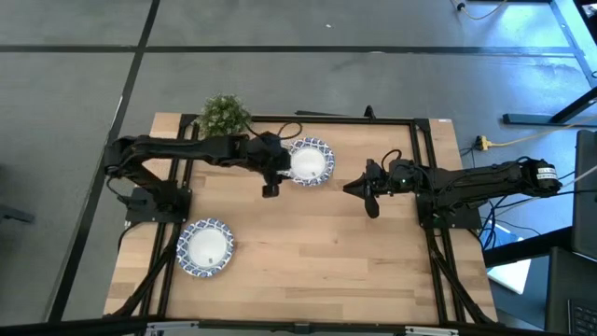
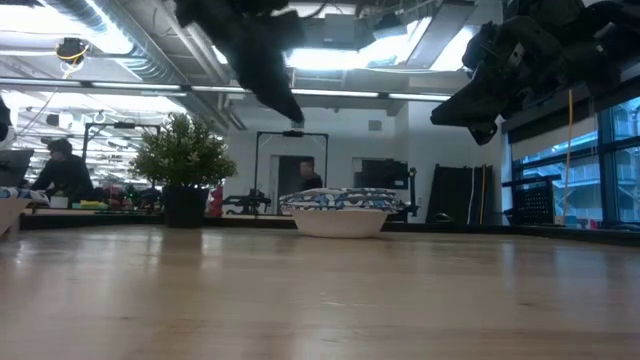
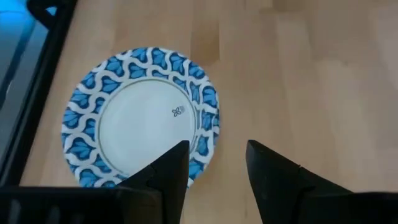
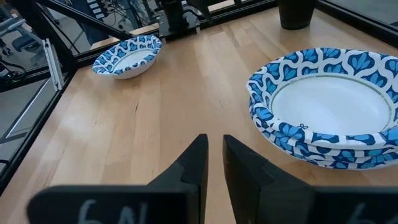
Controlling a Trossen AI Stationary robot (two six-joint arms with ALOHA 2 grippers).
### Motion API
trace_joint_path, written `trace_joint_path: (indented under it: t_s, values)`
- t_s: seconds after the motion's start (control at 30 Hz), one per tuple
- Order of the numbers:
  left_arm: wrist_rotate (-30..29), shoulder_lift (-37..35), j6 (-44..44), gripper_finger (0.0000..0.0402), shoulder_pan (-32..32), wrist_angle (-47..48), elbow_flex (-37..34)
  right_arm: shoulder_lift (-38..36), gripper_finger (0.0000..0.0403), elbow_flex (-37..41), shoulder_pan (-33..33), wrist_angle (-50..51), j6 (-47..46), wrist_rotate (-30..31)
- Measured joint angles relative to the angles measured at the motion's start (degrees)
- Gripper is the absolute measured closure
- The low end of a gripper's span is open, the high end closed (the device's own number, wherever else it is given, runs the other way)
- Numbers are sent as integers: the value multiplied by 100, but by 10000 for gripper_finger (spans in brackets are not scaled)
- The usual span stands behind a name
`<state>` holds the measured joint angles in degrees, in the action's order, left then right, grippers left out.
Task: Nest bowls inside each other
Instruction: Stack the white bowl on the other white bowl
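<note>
— Where were the bowls seen?
— A nested stack was seen beside the plant; a single bowl lay well apart.
— And the grippers?
— The left gripper, raised over the stack's edge, was held apart and empty; the right gripper was nearly closed on nothing.

Light wooden plank table, black metal frame along edges. Resting on it: stack of nested blue-and-white patterned shallow bowls near far edge; single matching bowl near left front; small green potted plant at far left corner.
</note>
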<state>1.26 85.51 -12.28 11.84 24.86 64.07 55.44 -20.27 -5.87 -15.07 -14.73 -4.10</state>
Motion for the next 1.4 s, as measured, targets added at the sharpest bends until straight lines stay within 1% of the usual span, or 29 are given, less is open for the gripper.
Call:
trace_joint_path:
  t_s: [0.07, 0.17, 0.4, 0.47, 0.53, 0.67, 0.8, 0.87, 0.97, 1.0, 1.1, 1.17, 1.27, 1.4]
  values:
    - [4, -262, 205, 248, 13, 380, -4, 0, 352, 0, 0, -4, -2, 0]
    - [-3, -629, 623, 248, 8, 576, -164, 0, 352, 1, 0, -15, -6, 0]
    - [-23, -1812, 1460, 248, -217, 410, -1301, -4, 352, 2, 2, -58, -19, 0]
    - [-6, -2198, 1637, 248, -399, 414, -1608, -4, 352, 2, -2, -59, -20, 0]
    - [194, -2524, 1803, 248, -663, 403, -1844, -4, 352, 2, -2, -61, -24, -1]
    - [546, -2964, 2502, 248, -1300, 409, -2227, -4, 352, 0, -2, -96, -155, -2]
    - [523, -3107, 3155, 248, -1948, 546, -2428, -4, 352, -44, 0, -97, -155, 0]
    - [270, -3114, 3390, 248, -2245, 792, -2444, -4, 352, -72, 0, -104, -156, 0]
    - [-242, -3114, 3610, 248, -2622, 1448, -2444, -4, 352, -111, 0, -95, -241, 0]
    - [-331, -3114, 3697, 248, -2733, 1718, -2444, -4, 352, -115, 0, -106, -313, 0]
    - [-288, -3114, 3804, 248, -2999, 2414, -2447, -4, 352, -118, 2, -108, -464, 0]
    - [-266, -3114, 3762, 248, -3159, 2655, -2450, -4, 352, -118, 2, -113, -474, 0]
    - [-266, -3114, 3325, 248, -3339, 2722, -2450, -4, 352, -120, 0, -213, -581, 26]
    - [-288, -3068, 2923, 248, -3402, 2805, -2448, -4, 352, -120, 2, -358, -607, 210]
